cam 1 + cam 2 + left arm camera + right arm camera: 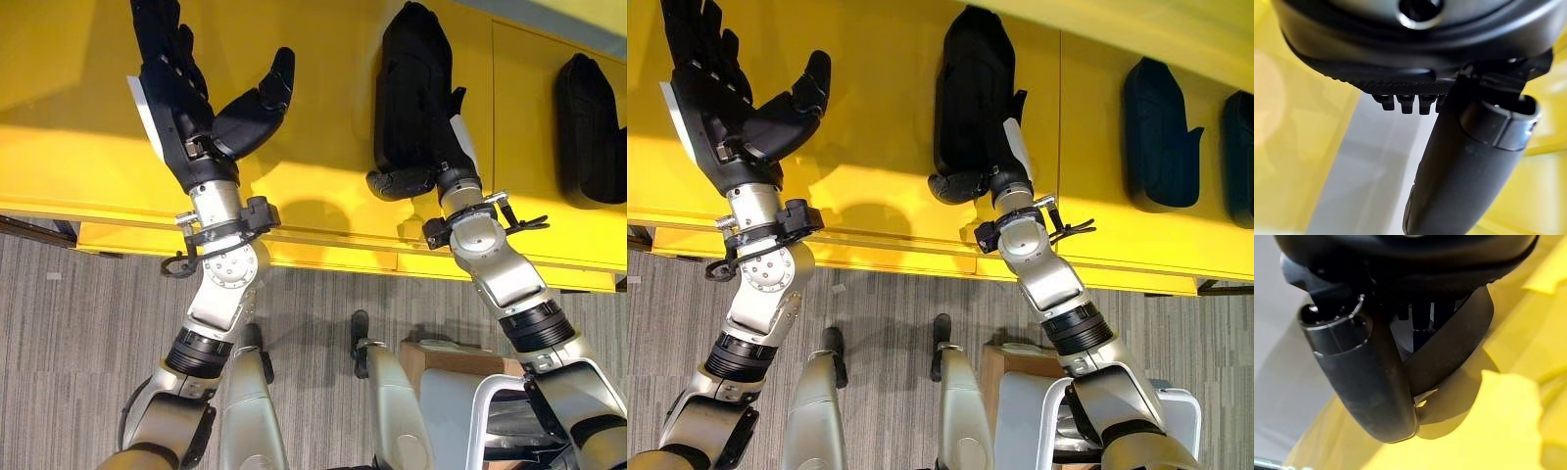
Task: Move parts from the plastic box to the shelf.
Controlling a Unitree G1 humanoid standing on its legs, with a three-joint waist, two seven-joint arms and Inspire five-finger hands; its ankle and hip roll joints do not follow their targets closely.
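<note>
Black moulded part [411, 93], right hand [416, 176] resting open on it

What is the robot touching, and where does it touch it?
Its right hand rests open on a black part at its near end, on the yellow shelf. The left hand holds nothing.

Left hand [201, 113] spread, right hand [446, 147] spread too.

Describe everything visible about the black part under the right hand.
The black part is a long, matte, moulded piece, plastic by its look, rounded at the far end. It lies flat on the yellow shelf, lengthwise away from the robot. The right hand rests on its near end, thumb stretched out along it. A similar part lies apart, further right.
</note>
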